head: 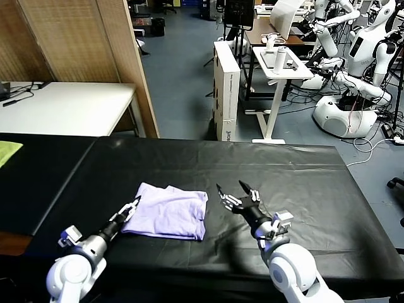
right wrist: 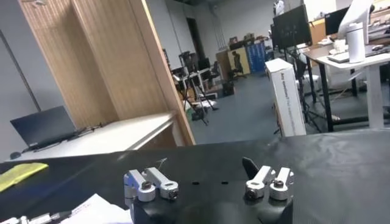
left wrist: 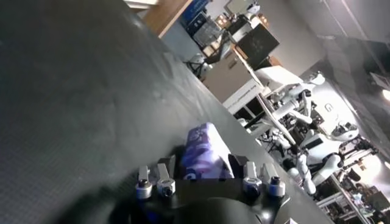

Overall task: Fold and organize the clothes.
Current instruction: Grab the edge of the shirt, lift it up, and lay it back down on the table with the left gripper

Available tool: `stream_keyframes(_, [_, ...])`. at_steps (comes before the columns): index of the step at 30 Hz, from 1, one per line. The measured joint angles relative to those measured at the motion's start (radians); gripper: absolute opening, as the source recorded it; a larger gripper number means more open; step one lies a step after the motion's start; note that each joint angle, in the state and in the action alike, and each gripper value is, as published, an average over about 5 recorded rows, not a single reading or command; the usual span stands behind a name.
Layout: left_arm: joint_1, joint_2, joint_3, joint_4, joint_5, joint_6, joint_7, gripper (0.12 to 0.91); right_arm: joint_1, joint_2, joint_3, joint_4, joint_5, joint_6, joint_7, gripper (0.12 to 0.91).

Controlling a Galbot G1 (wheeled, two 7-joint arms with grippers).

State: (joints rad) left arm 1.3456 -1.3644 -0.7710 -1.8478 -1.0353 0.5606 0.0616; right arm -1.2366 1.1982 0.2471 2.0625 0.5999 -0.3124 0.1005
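Note:
The clothes (head: 169, 212), one light lavender T-shirt, lie folded into a rough rectangle on the black table (head: 303, 183), left of centre. My left gripper (head: 129, 209) sits low at the shirt's left edge. In the left wrist view the printed fabric (left wrist: 204, 143) bulges between the fingers of the left gripper (left wrist: 204, 165), which stand apart on either side of it. My right gripper (head: 237, 192) hovers open just right of the shirt, with nothing between its fingers. In the right wrist view the right gripper (right wrist: 205, 164) points across bare table, and a corner of the shirt (right wrist: 91, 210) shows.
A yellow-green cloth (head: 7, 151) lies on the neighbouring black surface at far left. A white table (head: 63, 104) and a wooden screen (head: 82, 38) stand behind. Beyond the table's far edge are a white box (head: 226, 88), a stand and other robots (head: 353, 69).

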Motion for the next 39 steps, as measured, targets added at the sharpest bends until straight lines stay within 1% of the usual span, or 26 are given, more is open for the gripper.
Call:
stream_keyframes(3, [0.003,-0.001,0.0,0.0,-0.003,0.003,0.0,0.648,0.002,0.001,-0.002,-0.003,-0.001,0.0,0.0,0.907])
stream_keyframes(6, [0.007,-0.004,0.001,-0.002,-0.005,0.006,0.001,0.583,0.004,0.002,-0.003,-0.004,-0.002,0.0,0.0,0.907])
stream_keyframes(9, [0.011,-0.008,0.002,-0.004,-0.01,0.008,0.002,0.501,0.005,0.002,-0.003,-0.005,-0.003,0.0,0.0,0.907])
stream_keyframes(11, [0.012,-0.01,0.001,-0.006,-0.016,0.01,0.002,0.423,0.005,0.002,-0.003,-0.007,-0.004,0.0,0.0,0.907])
stream_keyframes(14, [0.012,-0.011,0.001,-0.008,-0.022,0.012,0.002,0.285,0.005,0.003,-0.003,-0.008,-0.005,0.0,0.0,0.907])
stream_keyframes(16, [0.011,-0.01,-0.001,-0.01,-0.021,0.01,-0.001,0.217,0.005,0.003,-0.003,-0.009,-0.006,0.0,0.0,0.907])
stream_keyframes(17, [0.01,-0.009,-0.003,-0.013,-0.018,0.008,-0.003,0.198,0.005,0.004,-0.003,-0.01,-0.008,0.001,0.0,0.907])
stream_keyframes(19, [0.009,-0.004,-0.007,-0.018,-0.005,0.002,-0.006,0.18,0.004,0.004,-0.002,-0.012,-0.015,0.004,-0.001,0.907])
stream_keyframes(23, [0.008,0.02,-0.021,-0.027,0.052,-0.01,0.0,0.179,0.001,0.005,0.0,-0.019,-0.032,0.015,-0.005,0.907])
stream_keyframes(28, [0.003,0.081,-0.051,-0.029,0.083,-0.014,0.01,0.179,-0.003,0.008,0.002,-0.026,-0.04,0.024,-0.007,0.907])
stream_keyframes(33, [0.015,0.17,-0.099,-0.029,0.061,-0.012,0.008,0.179,-0.003,0.011,0.003,-0.035,-0.041,0.031,-0.007,0.907])
stream_keyframes(39, [0.042,0.297,-0.184,-0.043,-0.015,0.007,0.002,0.179,-0.006,0.022,0.003,-0.042,-0.043,0.038,-0.006,0.907])
